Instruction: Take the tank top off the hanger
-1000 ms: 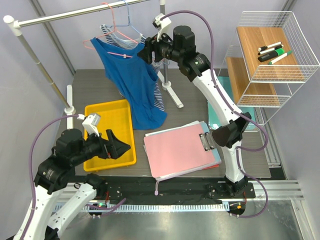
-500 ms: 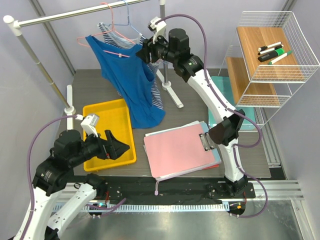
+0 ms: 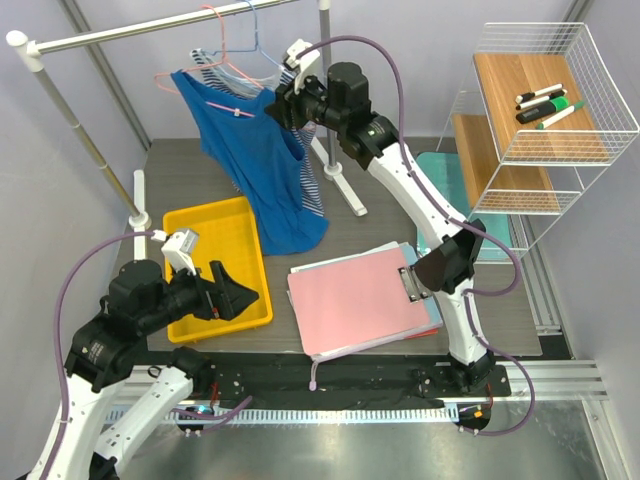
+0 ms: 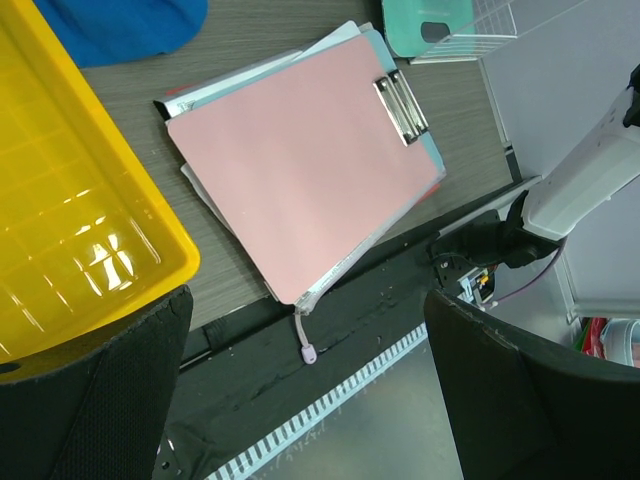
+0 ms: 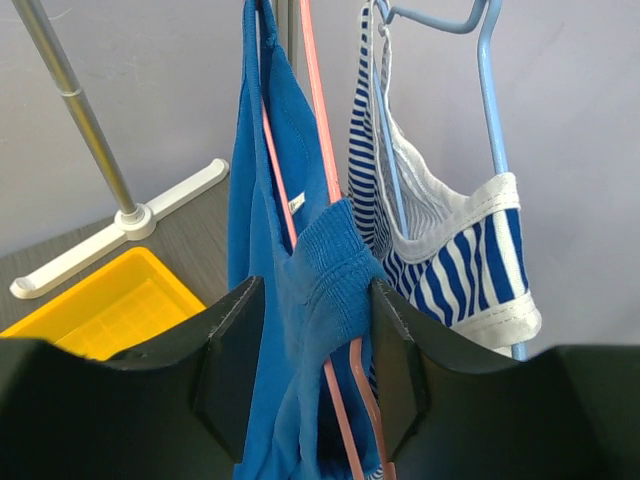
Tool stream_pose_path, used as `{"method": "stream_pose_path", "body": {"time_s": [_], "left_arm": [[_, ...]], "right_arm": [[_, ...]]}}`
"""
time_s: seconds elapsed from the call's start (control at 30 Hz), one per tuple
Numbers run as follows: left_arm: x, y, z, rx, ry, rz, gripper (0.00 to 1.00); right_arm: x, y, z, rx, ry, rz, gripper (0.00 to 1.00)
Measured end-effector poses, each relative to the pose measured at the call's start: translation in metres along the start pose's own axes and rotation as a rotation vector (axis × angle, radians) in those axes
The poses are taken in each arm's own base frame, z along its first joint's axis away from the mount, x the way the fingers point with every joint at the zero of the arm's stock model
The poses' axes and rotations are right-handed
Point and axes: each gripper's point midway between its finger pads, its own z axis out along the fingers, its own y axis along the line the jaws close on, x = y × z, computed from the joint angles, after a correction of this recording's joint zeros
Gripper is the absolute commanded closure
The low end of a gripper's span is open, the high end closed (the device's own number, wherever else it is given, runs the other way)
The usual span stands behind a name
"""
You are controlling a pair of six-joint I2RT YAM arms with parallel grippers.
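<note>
Strap of the tank top (image 5: 325, 265) lies between the right gripper's (image 5: 315, 330) half-closed jaws, on the hanger (image 5: 312, 110); whether they pinch it yet, I cannot tell. The top hangs straight down. The left gripper (image 4: 305, 340), spread wide, sits well apart.

Blue tank top (image 5: 268, 240) fold between end effector (image 5: 315, 335) fingers (image 5: 232, 355) (pink hanger (image 5: 319, 110) alongside)
</note>
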Motion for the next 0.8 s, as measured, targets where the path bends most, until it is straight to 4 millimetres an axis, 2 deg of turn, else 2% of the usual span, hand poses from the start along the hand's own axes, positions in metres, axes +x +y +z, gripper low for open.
{"method": "stream_pose_path", "body": {"time_s": [0.17, 0.33, 0.47, 0.6, 0.63, 0.8], "left_arm": [[0.000, 0.001, 0.000, -0.003, 0.002, 0.000, 0.03], [0.000, 0.001, 0.000, -0.007, 0.001, 0.000, 0.03], [0.001, 0.003, 0.000, -0.014, 0.001, -0.001, 0.02], [0.002, 0.004, 0.000, -0.019, 0.006, 0.000, 0.02], [0.002, 0.004, 0.000, -0.020, 0.008, -0.001, 0.02], [0.003, 0.005, 0.000, -0.024, 0.009, -0.002, 0.02]], "right_arm": [[-0.002, -0.003, 0.002, 0.016, -0.010, -0.030, 0.50], [0.007, -0.005, 0.011, 0.015, -0.018, -0.039, 0.56], [0.017, -0.002, 0.022, 0.009, -0.020, -0.043, 0.73], [0.018, 0.001, 0.025, 0.007, -0.029, -0.046, 0.97], [0.017, 0.003, 0.026, 0.007, -0.035, -0.050, 0.99], [0.019, 0.006, 0.030, 0.020, -0.045, -0.044, 0.99]]}}
